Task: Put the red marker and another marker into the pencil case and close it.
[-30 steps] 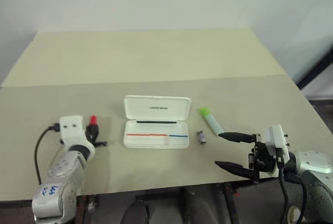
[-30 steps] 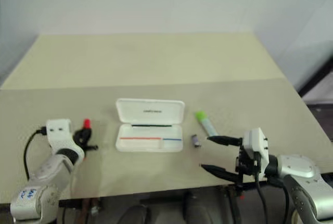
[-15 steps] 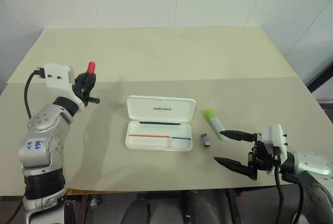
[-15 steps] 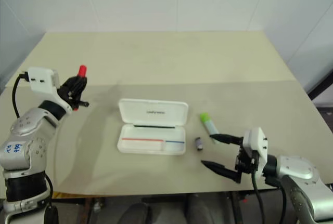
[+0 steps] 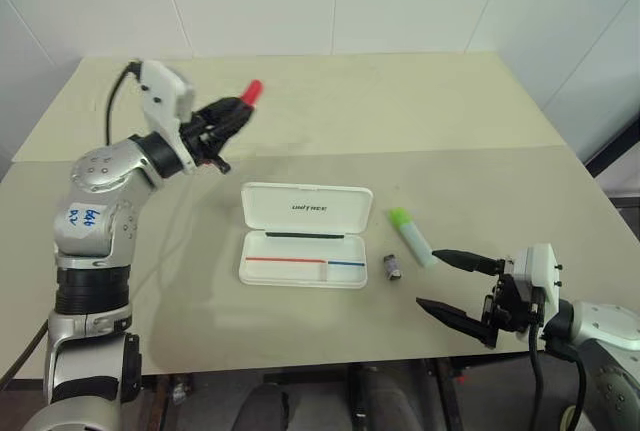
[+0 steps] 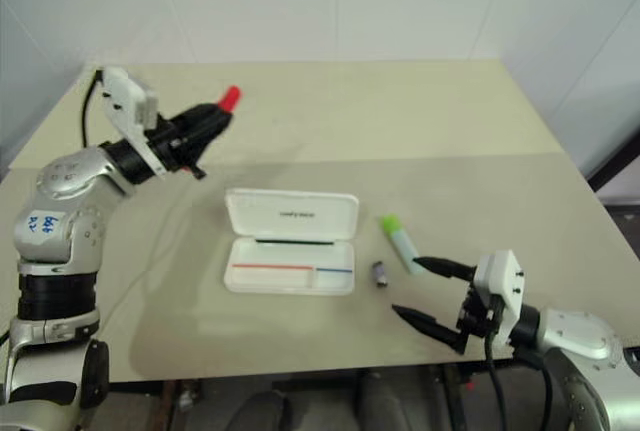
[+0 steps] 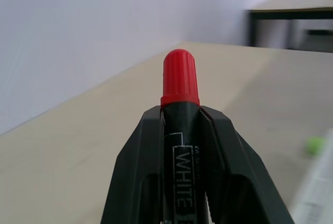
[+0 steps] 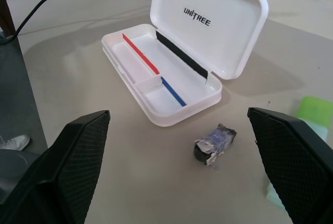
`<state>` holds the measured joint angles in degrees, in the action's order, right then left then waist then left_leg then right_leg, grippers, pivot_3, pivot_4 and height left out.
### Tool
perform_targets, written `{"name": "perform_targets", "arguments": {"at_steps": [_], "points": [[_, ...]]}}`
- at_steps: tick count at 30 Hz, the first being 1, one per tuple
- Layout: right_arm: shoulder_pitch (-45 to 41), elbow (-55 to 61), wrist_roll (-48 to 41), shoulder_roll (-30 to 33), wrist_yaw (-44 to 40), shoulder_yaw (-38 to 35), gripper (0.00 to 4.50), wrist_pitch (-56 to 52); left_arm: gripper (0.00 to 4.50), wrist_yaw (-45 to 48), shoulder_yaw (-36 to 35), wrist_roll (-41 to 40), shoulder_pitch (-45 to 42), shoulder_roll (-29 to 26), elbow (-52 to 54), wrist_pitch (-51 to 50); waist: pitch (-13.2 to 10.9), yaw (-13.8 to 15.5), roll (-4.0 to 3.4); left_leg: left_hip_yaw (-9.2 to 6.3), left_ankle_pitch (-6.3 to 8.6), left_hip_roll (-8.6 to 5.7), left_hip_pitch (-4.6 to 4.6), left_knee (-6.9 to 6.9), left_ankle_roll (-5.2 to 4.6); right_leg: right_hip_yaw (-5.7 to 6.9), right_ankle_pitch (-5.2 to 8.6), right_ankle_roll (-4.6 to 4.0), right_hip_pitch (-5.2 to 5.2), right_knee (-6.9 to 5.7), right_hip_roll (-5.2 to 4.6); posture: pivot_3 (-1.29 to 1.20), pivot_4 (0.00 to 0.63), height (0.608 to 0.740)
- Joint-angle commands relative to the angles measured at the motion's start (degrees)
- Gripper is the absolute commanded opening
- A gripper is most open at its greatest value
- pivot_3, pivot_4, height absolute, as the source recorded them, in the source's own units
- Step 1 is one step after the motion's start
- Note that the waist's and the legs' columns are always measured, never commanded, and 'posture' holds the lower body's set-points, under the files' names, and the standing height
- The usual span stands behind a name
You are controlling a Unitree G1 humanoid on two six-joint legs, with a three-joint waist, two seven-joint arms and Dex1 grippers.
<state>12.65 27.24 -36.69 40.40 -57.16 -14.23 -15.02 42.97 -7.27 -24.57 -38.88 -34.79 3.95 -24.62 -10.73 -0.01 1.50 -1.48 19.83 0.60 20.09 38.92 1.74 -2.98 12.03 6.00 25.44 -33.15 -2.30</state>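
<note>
1. Left claw is clamped on the red marker, held up in the air at the upper left of the frame, well apart from the pencil case. My wrist view shows the red cap poking out past both fingers.
2. Right claw stands wide apart and empty at the lower right, low over the surface.
3. I see the pencil case lying open at the centre, lid tipped back, tray bare.
4. I see the green-capped highlighter lying just right of the case, with a small dark stub between it and the tray.
5. Risks, as I judge them: the marker is gripped along the claw rather than across it, so it may land slanted and hang over the tray rim or the divider. Letting go from too high could bounce it out. The right claw, reaching for the highlighter, could nudge the stub or push the case.
6. How much marker sits behind the fingers I cannot make out; the wrist view cuts the barrel off. The highlighter's lower end lies close to the right claw's upper finger; I cannot tell whether they touch.
</note>
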Motion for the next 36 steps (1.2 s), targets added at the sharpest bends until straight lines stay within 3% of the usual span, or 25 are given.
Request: {"name": "perform_targets", "arguments": {"at_steps": [1, 8, 18, 30, 36], "points": [[0.6, 2.6, -0.2, -0.6, 1.1, -1.6, 4.50, 1.1, 0.58, 6.9, 1.1, -1.9, 0.3, -1.8, 2.7, 2.7, 0.0, -0.2, 0.01, 0.09, 0.00, 0.01, 0.00, -0.01, -0.01, -0.07, 0.00, 0.00, 0.00, -0.01, 0.01, 0.00, 0.150, 0.740], [1.9, 3.7, -0.1, -0.9, 2.3, -1.8, 4.50, 1.3, 0.58, 17.9, 5.4, -2.8, -2.6, -2.0, 2.8, 4.9, -0.1, -0.2, 0.09, 0.47, 0.02, 0.04, -0.01, 0.09, -0.07, -0.42, 0.04, -0.05, 0.00, -0.17, 0.12, 0.00, 0.150, 0.740], [3.1, 5.1, 0.7, -2.0, 4.1, -1.4, 4.50, 1.7, 0.58, 25.8, 15.9, 3.6, -2.1, -3.8, 2.7, 6.8, -0.1, -0.4, 0.10, 0.52, -0.03, 0.07, -0.01, 0.12, -0.16, -0.55, 0.05, -0.05, 0.00, -0.17, 0.20, 0.00, 0.150, 0.740], [3.4, 5.1, 1.4, -2.7, 5.4, -0.6, 4.50, 2.1, 0.58, 25.8, 22.3, 12.0, 1.7, -2.2, 0.5, 12.8, -0.1, -0.3, 0.13, 0.52, -0.03, 0.12, -0.01, 0.12, -0.18, -0.63, 0.06, -0.06, 0.00, -0.17, 0.29, 0.00, 0.150, 0.740], [3.3, 5.2, 1.4, -2.7, 5.7, -0.6, 4.50, 2.0, 0.58, 21.5, 24.3, 17.6, 1.7, -0.6, -2.0, 13.3, -0.1, -0.2, 0.13, 0.52, -0.04, 0.10, -0.02, 0.12, -0.21, -0.67, 0.06, -0.07, 0.00, -0.19, 0.30, 0.00, 0.150, 0.740]]}}
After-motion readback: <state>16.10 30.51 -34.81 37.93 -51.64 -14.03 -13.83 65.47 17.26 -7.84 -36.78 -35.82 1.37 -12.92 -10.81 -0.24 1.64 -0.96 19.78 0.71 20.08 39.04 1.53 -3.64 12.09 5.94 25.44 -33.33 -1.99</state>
